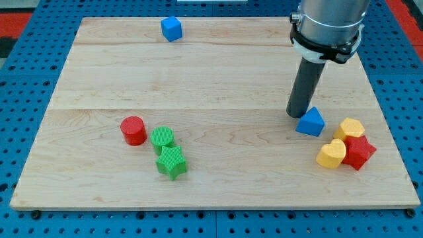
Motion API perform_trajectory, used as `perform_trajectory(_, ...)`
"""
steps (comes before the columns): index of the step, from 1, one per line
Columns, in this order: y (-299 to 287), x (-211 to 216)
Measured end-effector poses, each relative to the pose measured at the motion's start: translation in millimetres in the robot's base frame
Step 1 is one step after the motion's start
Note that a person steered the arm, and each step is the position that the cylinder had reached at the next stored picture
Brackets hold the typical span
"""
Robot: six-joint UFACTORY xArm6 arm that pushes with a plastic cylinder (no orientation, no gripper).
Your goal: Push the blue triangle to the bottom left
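Blue triangle (310, 122), wedge-shaped, apparently touching my tip (297, 115); no jaws on this rod.

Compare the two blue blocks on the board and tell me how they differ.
Shape: the blue triangle is a wedge with a peaked top, while the blue cube is boxy with flat faces.
Place: the blue triangle sits toward the view's right, near the yellow heart; the blue cube sits alone at the view's top edge.
Contact: my tip is right beside the blue triangle's upper left and far from the blue cube.
Both share the same blue colour.
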State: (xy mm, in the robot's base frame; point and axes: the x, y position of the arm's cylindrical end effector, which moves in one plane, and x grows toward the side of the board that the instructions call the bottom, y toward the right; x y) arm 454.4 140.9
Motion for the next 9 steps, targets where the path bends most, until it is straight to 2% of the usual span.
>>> perform_trajectory(3, 28.7, -1.0)
perform_trajectory(7, 17.0, 26.0)
perform_trajectory(9, 8.0, 21.5)
